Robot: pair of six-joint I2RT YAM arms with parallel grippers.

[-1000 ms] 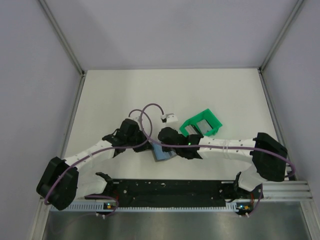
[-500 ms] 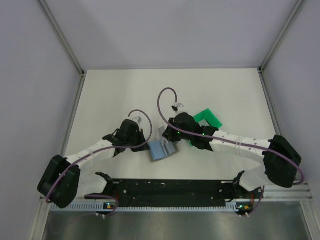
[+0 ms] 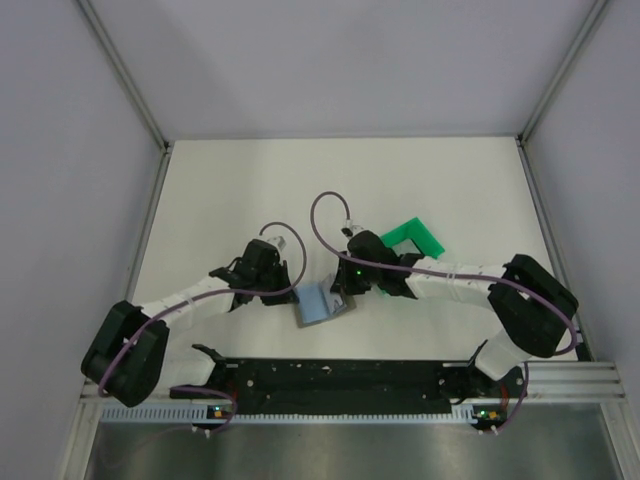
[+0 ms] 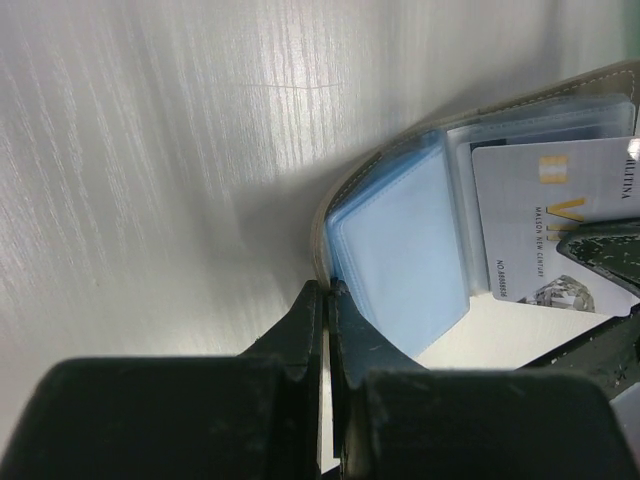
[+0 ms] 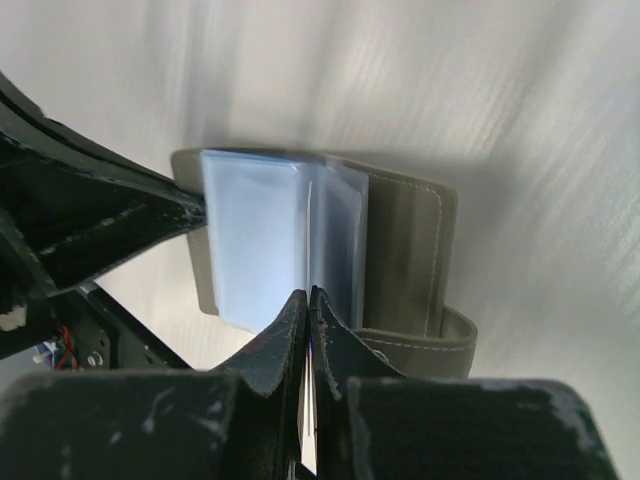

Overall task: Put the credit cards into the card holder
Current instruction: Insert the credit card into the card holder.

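The card holder [image 3: 315,303] lies open near the table's front middle, with light blue sleeves and a grey cover. My left gripper [image 3: 292,292] is shut on the left edge of its cover; the left wrist view shows the pinch [image 4: 330,292] beside the blue sleeves [image 4: 400,250]. My right gripper [image 3: 341,288] is shut on a grey credit card [image 4: 545,215] printed with text, its edge at the sleeves. In the right wrist view, my right gripper [image 5: 308,297] holds that card edge-on against the open holder [image 5: 400,240].
A bright green frame tray [image 3: 415,236] lies just behind my right arm, mostly covered by it. Purple cables loop above both wrists. The black base rail [image 3: 340,375] runs along the near edge. Grey walls close in the left, right and back.
My right gripper rose towards the green frame, then came down and left to the holder's sleeves with the card. The holder shifted slightly left. My left gripper kept its grip.
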